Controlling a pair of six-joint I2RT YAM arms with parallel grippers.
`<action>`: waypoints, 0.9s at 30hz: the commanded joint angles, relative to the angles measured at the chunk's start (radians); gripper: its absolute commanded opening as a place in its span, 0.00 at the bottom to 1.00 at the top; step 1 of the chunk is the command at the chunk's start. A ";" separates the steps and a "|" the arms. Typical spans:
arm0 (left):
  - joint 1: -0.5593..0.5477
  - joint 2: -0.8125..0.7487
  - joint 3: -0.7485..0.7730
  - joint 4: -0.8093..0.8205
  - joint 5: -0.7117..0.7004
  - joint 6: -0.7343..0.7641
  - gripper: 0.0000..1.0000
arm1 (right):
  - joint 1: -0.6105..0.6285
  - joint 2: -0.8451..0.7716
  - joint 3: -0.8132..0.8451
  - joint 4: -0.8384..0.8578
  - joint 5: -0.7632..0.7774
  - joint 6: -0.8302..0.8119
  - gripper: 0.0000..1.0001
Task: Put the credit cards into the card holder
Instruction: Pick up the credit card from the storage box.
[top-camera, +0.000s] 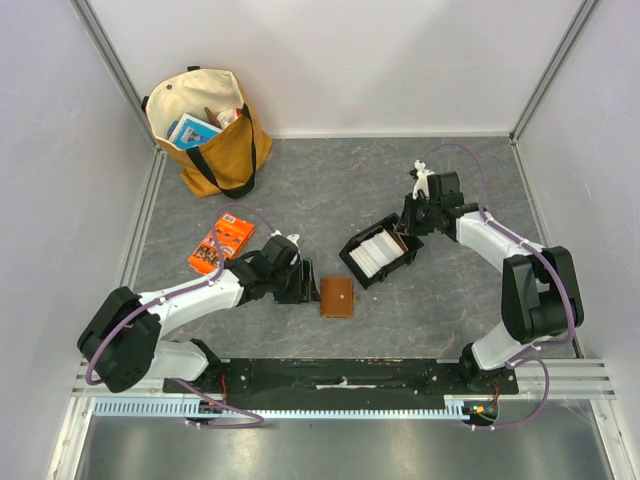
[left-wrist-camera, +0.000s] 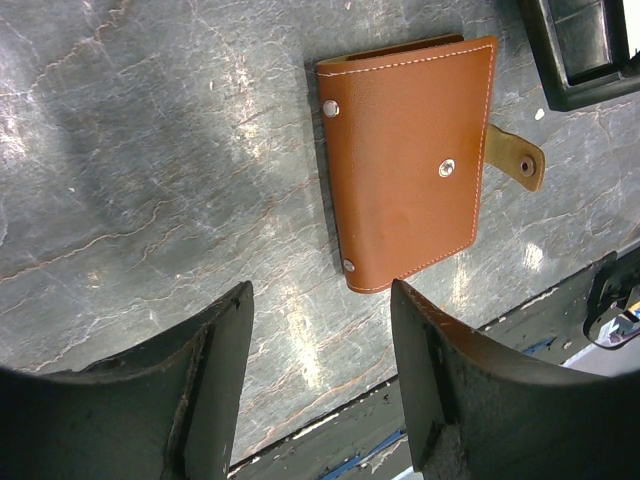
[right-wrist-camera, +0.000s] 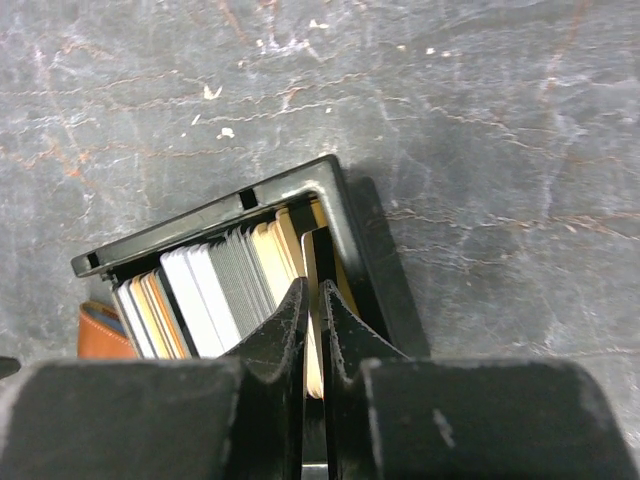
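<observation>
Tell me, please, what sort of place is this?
Probably a robot test cell in a laboratory: plain white walls, aluminium frame posts, and two robot arms bolted to a black base rail.

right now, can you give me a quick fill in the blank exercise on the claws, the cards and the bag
1. The right claw pinches a credit card inside the ____ tray.
2. The left claw stands ____ and holds nothing, close to the card holder.
3. The tote bag stands at the table's far ____ corner.

Missing words: black; open; left
</observation>
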 joint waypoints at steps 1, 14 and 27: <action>-0.002 0.004 0.016 0.033 0.013 0.034 0.63 | 0.002 -0.050 0.038 -0.044 0.108 0.000 0.11; -0.002 0.010 0.019 0.040 0.020 0.034 0.63 | 0.141 0.009 0.085 -0.151 0.421 -0.067 0.12; -0.002 0.013 0.016 0.042 0.019 0.033 0.63 | 0.275 0.065 0.125 -0.220 0.711 -0.099 0.19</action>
